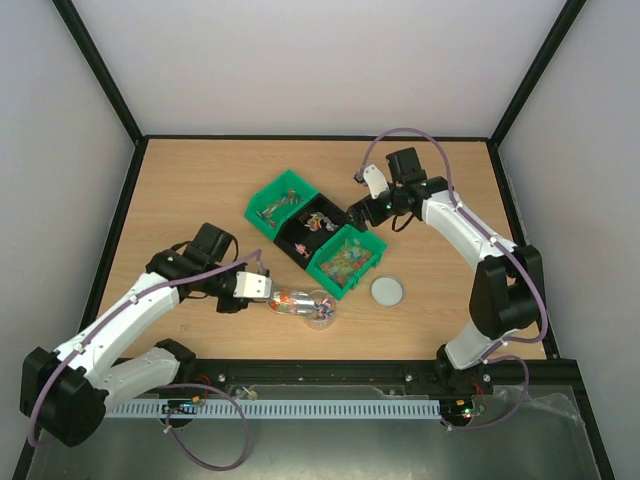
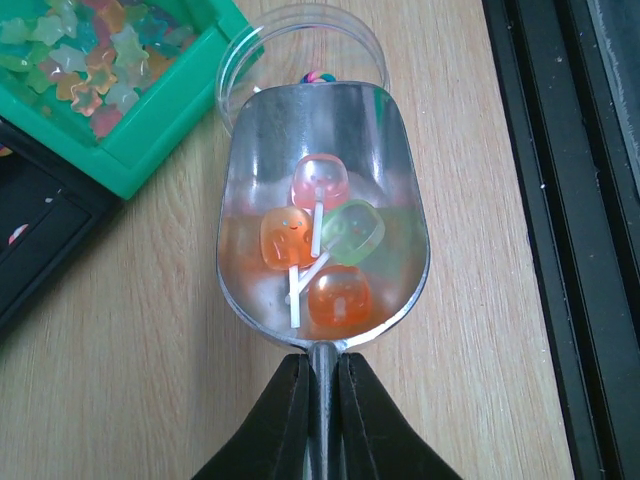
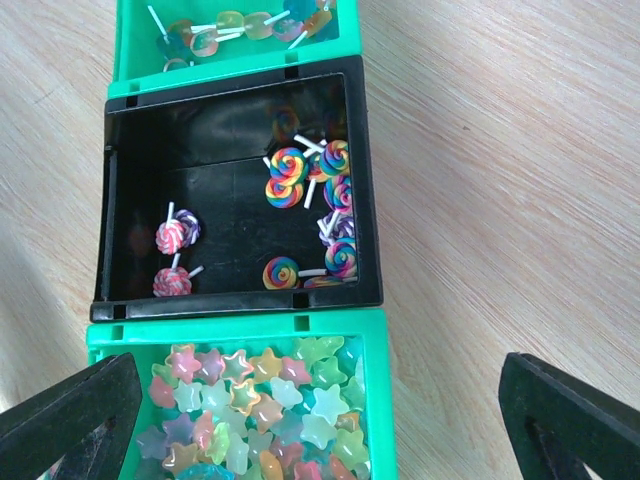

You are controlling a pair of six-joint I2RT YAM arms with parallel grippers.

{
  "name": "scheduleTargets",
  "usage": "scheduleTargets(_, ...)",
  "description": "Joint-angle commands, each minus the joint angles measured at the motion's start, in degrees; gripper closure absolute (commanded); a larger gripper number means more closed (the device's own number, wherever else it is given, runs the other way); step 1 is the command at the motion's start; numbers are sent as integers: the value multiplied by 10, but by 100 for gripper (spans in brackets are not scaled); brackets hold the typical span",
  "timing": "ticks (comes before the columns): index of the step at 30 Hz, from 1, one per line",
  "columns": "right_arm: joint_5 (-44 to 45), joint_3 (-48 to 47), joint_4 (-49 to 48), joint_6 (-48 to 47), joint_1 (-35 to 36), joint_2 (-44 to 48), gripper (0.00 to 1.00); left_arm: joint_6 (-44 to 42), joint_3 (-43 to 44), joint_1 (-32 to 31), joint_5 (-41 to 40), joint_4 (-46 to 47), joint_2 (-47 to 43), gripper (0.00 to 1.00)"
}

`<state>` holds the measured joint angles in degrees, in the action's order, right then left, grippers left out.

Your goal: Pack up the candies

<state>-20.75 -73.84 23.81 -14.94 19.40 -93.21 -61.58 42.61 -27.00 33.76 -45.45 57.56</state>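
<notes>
Top external view: we see three bins in a diagonal row at mid-frame on the tabletop [image 1: 200, 180]; a green bin [image 1: 283, 205] at the upper left, a black bin [image 1: 310, 232] in the middle, a second green bin [image 1: 345, 262] at the lower right; a round lid [image 1: 387, 291] lies just right of the row's lower end
Left jaws: clamped tight on the thin handle of a metal scoop [image 2: 320, 150], low in the left wrist view
Scoop and jar: the scoop's front lip overlaps the rim of a clear jar [image 2: 300, 50] at the top of that view; the jar stands just below the second green bin
Candies [image 2: 325, 250]: four lollipops, one pink, one green and two orange, sit in the scoop's bowl; we glimpse a striped one inside the jar; star shapes fill the second green bin; swirl lollipops lie scattered in the black bin; a few more lie in the first green bin
Right jaws: spread wide, holding nothing; in the right wrist view their tips sit in the two lower corners, either side of the star-filled bin
</notes>
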Motion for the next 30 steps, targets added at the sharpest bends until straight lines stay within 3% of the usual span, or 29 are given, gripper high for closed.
scheduleTargets(1,-15,11,0,8,-4,22,1,24,31,-32,-44,-7,15,98)
scheduleTargets(7,-16,16,-6,11,-4,25,1,49,52,-81,-101,-17,34,98)
scheduleTargets(30,-42,-8,-14,106,-4,96,2,97,138,-147,-196,-73,98,98)
